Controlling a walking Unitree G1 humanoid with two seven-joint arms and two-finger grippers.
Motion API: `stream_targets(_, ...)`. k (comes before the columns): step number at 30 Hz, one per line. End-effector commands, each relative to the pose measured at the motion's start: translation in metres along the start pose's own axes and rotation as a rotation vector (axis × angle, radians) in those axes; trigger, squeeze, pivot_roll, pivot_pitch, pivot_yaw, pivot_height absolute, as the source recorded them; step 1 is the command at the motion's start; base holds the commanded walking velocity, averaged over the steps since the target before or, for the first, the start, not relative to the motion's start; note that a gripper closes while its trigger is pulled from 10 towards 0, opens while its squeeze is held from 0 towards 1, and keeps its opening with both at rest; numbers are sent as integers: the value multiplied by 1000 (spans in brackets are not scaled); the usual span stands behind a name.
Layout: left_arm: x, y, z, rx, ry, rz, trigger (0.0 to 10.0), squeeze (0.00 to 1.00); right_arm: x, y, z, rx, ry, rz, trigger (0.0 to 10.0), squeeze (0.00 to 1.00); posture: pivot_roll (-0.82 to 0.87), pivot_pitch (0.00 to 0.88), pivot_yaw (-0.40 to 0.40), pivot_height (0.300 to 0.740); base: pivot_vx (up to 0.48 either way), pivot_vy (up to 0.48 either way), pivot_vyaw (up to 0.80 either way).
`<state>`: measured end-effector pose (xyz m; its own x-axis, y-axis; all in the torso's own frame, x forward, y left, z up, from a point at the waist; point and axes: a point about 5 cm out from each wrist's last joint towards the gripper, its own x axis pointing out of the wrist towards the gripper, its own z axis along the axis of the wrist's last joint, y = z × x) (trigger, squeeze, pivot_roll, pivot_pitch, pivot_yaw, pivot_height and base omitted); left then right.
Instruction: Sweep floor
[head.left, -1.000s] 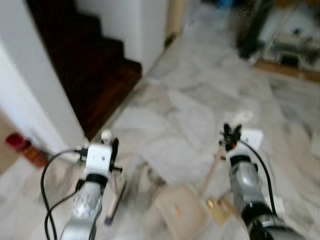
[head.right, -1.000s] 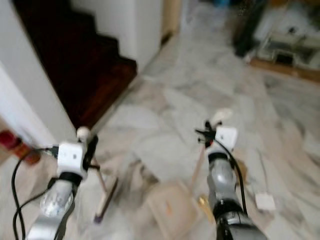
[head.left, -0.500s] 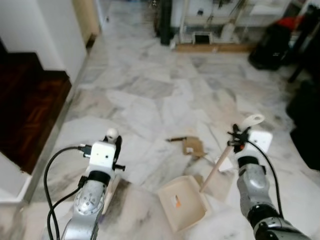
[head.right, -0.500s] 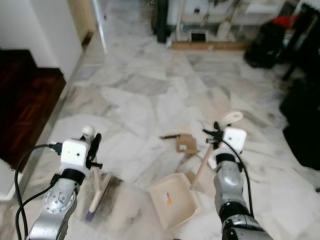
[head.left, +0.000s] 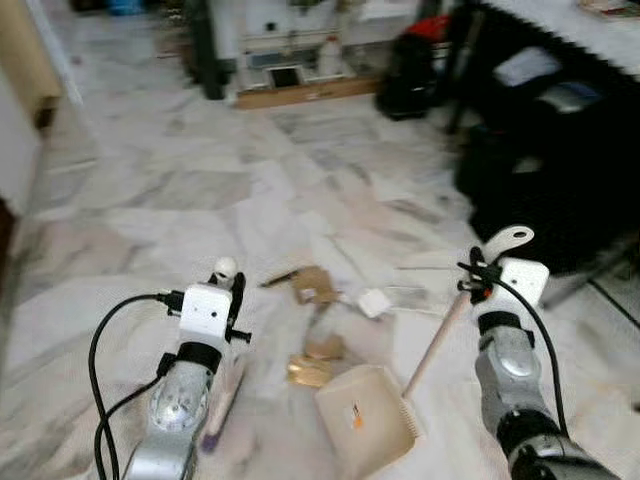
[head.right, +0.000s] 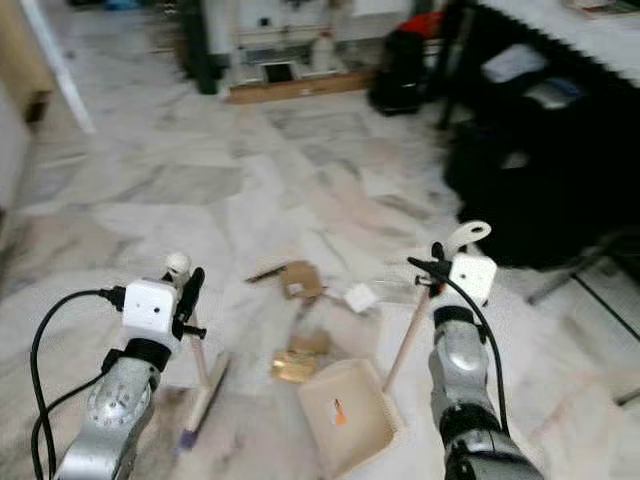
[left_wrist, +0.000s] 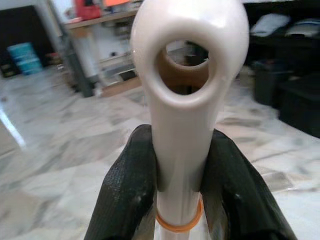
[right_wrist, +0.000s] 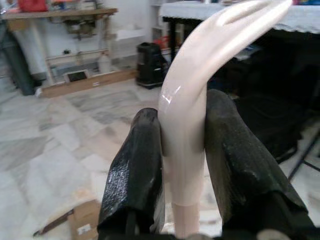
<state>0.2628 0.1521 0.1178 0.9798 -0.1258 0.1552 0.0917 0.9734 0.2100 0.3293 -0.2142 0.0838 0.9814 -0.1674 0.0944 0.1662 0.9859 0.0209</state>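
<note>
Your left gripper (left_wrist: 177, 175) clamps the broom (head.left: 222, 390), right gripper (right_wrist: 182, 165) clamps the dustpan (head.left: 368, 418); scraps (head.left: 310, 372) lie just ahead, between them.

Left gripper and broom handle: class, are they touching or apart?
Touching. The left wrist view shows the left gripper with both black fingers pressed against the cream broom handle, no gap on either side.
</note>
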Motion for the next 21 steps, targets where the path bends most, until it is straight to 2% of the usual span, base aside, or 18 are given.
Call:
stream_targets(1, 2, 1, 6, 25, -35, -6, 10000, 0, 2, -2, 6, -6, -34, -3, 10000, 0, 88, 72, 5, 740, 0, 0, -800)
stream_targets(4, 2, 1, 6, 26, -34, -7, 10000, 0, 2, -2, 6, -3, -35, -4, 10000, 0, 89, 71, 6, 740, 0, 0, -708)
stream_targets(11, 2, -1, 5, 21, -33, -17, 10000, 0, -2, -7, 4, -18, -38, -21, 10000, 0, 83, 57, 9, 740, 0, 0, 0)
stream_targets(15, 1, -1, 5, 21, -34, -22, 10000, 0, -5, -15, 0, -40, -21, -81, 10000, 0, 87, 51, 11, 740, 0, 0, 0)
stream_targets(21, 1, -1, 5, 21, -34, -26, 10000, 0, -9, -19, -6, -23, 8, -120, 10000, 0, 91, 46, 12, 740, 0, 0, 0)
